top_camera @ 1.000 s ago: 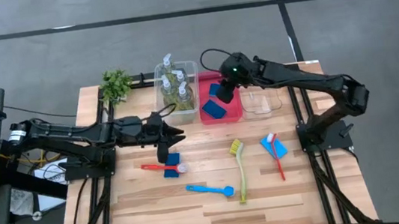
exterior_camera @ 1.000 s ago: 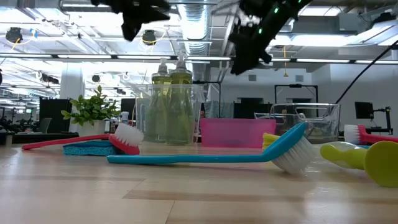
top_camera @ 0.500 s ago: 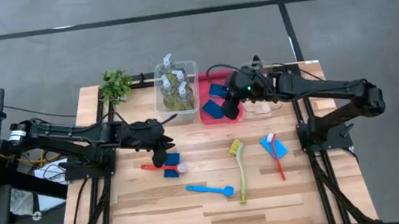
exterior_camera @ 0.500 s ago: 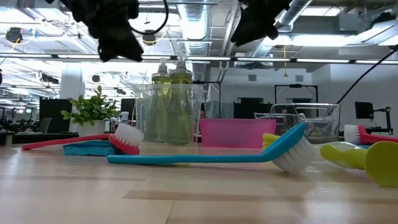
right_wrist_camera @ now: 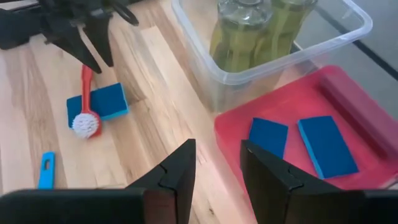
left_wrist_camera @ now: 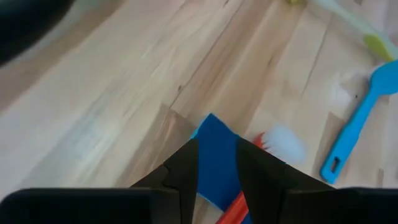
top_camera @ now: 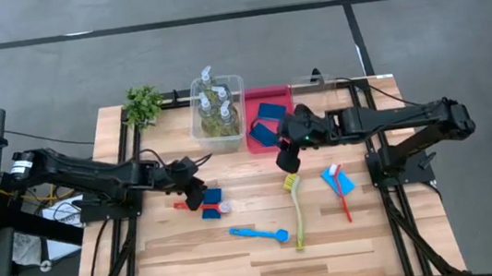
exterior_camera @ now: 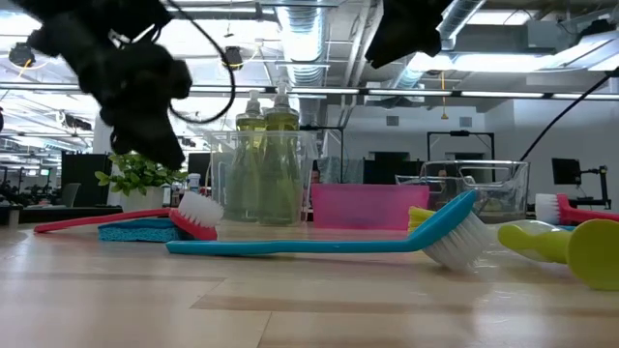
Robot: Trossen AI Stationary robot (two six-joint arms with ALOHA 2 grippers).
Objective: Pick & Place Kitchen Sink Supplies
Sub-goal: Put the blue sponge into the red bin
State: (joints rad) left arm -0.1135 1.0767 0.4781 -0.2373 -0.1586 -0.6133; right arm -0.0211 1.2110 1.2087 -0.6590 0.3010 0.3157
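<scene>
Sponge (left_wrist_camera: 214, 155) shows between parted left end effector (left_wrist_camera: 216, 167).

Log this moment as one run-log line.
left gripper: open above blue sponge | right gripper: open, empty, beside red tray

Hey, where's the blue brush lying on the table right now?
In the high view the blue brush lies flat on the bare wood near the table's front middle, just left of the yellow-green brush and below the red brush resting on a blue sponge.
</scene>
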